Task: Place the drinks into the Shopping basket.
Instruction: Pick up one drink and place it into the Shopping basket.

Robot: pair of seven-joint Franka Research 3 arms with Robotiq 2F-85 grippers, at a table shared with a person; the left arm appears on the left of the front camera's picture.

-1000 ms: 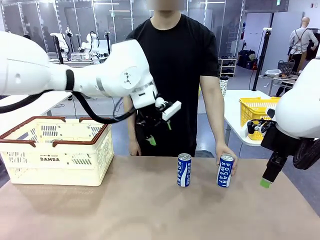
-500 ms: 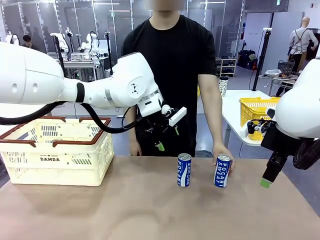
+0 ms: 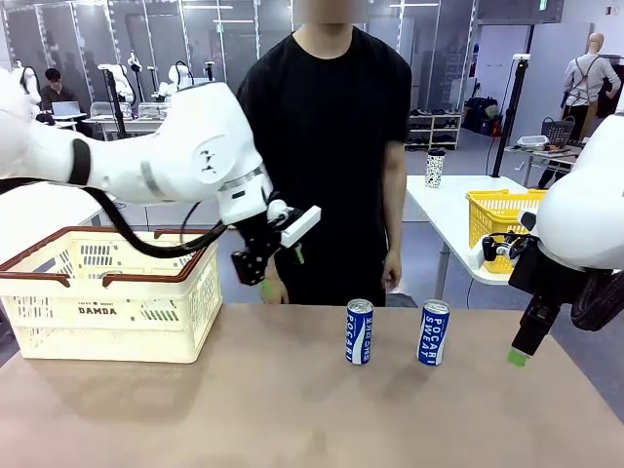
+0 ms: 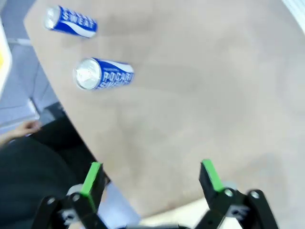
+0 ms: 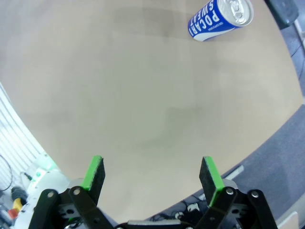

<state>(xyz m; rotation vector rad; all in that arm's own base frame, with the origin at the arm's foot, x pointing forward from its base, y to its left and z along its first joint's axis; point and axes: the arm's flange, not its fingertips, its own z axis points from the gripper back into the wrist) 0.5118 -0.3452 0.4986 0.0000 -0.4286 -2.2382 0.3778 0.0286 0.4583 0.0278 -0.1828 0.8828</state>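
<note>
Two slim blue-and-white drinks cans stand upright on the tan table, one near the middle [image 3: 360, 332] and one to its right [image 3: 433, 332]. The cream Shopping basket [image 3: 107, 310] with a dark red rim sits at the table's left. My left gripper [image 3: 281, 273] hangs open in the air between the basket and the cans, holding nothing. In the left wrist view both cans [image 4: 102, 74] [image 4: 71, 21] lie far beyond the open left gripper [image 4: 151, 179]. My right gripper [image 3: 525, 343] is open above the table's right side. Its wrist view shows one can [image 5: 220, 19] well ahead of the right gripper [image 5: 151, 174].
A person in black stands at the far edge behind the cans, hands down at their sides; one hand [image 4: 26, 128] shows off the table's edge. A yellow basket [image 3: 497, 210] and a speckled cup [image 3: 435, 166] sit on a white table at the back right.
The person's hand let go of the right can and drew back. My left arm swung left, away from the cans toward the basket. The right arm stayed still.
</note>
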